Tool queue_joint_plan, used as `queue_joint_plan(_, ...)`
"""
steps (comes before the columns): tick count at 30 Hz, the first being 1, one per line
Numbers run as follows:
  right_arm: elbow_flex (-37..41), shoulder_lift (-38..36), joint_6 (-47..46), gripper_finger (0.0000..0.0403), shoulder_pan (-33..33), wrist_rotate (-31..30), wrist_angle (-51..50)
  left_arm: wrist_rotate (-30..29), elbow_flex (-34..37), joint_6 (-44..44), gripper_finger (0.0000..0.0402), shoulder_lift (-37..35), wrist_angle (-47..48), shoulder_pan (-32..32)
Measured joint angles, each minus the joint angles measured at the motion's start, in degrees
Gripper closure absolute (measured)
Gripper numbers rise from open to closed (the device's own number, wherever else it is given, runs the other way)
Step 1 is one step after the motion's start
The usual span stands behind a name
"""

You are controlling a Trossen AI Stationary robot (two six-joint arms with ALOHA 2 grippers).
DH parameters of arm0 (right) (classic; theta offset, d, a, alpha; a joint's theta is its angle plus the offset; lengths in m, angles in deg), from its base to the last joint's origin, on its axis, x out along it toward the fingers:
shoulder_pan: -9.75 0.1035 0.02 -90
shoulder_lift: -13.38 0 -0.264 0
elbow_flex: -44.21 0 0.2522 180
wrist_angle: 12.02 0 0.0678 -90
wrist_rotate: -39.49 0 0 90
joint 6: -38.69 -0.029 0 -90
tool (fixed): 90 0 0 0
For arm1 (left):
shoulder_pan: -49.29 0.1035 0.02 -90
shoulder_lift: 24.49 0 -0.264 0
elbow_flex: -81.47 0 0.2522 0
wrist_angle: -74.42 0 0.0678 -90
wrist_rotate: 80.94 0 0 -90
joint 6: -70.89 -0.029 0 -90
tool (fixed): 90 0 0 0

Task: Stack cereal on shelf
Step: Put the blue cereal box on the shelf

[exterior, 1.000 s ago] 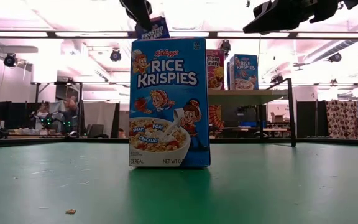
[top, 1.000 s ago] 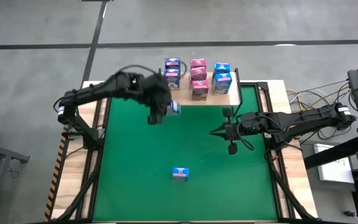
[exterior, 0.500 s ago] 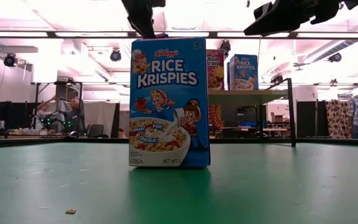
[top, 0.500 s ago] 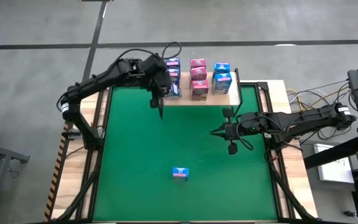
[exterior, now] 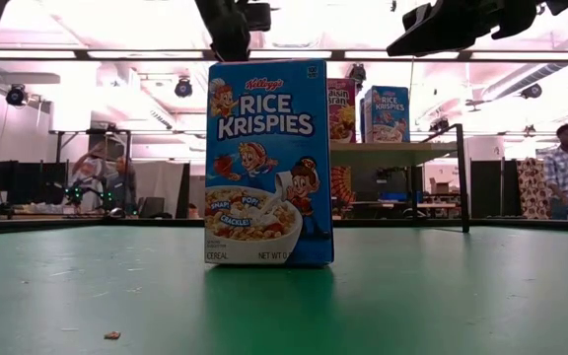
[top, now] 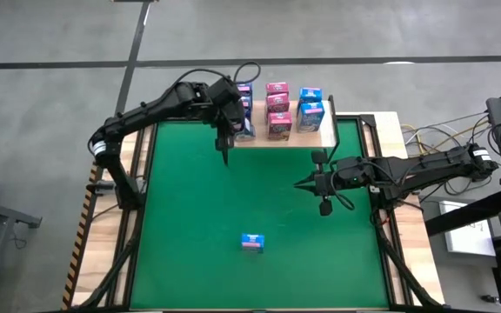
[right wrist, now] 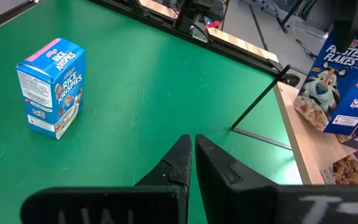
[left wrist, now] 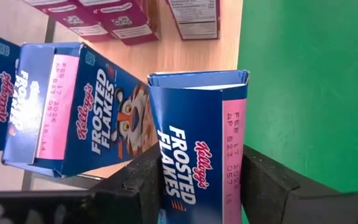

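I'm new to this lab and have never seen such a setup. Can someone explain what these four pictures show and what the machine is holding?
It is a robot with two dark arms at a green table. One camera looks down from above, one sits at table height, and one rides on each wrist. The left gripper sits at the wooden shelf with a Frosted Flakes box between its fingers, beside other small cereal boxes. The right gripper waits shut and empty above the table. One Rice Krispies box stands alone on the green.

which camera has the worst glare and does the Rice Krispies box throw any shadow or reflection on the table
Low view: ceiling lights blow out the top, leaving the arms as silhouettes; the Rice Krispies box shows a dark reflection on the green table. High view: even light, little shadow beside that box.
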Motion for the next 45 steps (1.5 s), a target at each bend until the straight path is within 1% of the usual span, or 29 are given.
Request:
queue_joint_plan(11,0.0,0.0,0.02,0.039,0.0,0.0,0.01,0.0,0.09,-0.02,0.0197,-0.04,-1.7,0.11)
queue_joint_plan(13,0.0,0.0,0.02,0.039,0.0,0.0,0.0,-0.14,0.09,-0.02,0.0192,-0.04,-2.09,0.11)
queue_joint_plan(19,0.0,0.0,0.02,0.039,0.0,0.0,0.0,-3.01,-0.03,-0.02,0.0186,-0.27,-2.24,0.11)
queue_joint_plan(27,-0.01,-0.02,0.02,0.039,0.0,-0.02,0.0,-3.05,-6.3,0.12,0.0186,-0.42,-0.34,-0.07)
queue_joint_plan(32,-0.02,-0.02,0.02,0.039,0.0,-0.02,0.0,-3.0,-11.48,4.3,0.0186,-0.48,1.4,-0.94)
queue_joint_plan(36,-0.02,-0.02,0.02,0.039,0.0,-0.02,-0.01,-0.82,-12.65,6.38,0.0198,-0.5,1.4,-3.82)
queue_joint_plan(40,-0.02,-0.02,0.02,0.039,0.0,-0.02,-0.02,-0.61,-9.89,6.59,0.0228,-0.5,-0.79,-8.36)
queue_joint_plan(42,-0.02,-0.02,0.02,0.039,0.0,-0.02,0.0,-1.5,-7.49,7.14,0.0248,-0.46,-2.2,-10.45)
queue_joint_plan(45,-0.02,-0.02,0.02,0.039,0.0,-0.02,0.0,-5.59,-2.87,7.72,0.0279,-0.46,-6.11,-13.08)
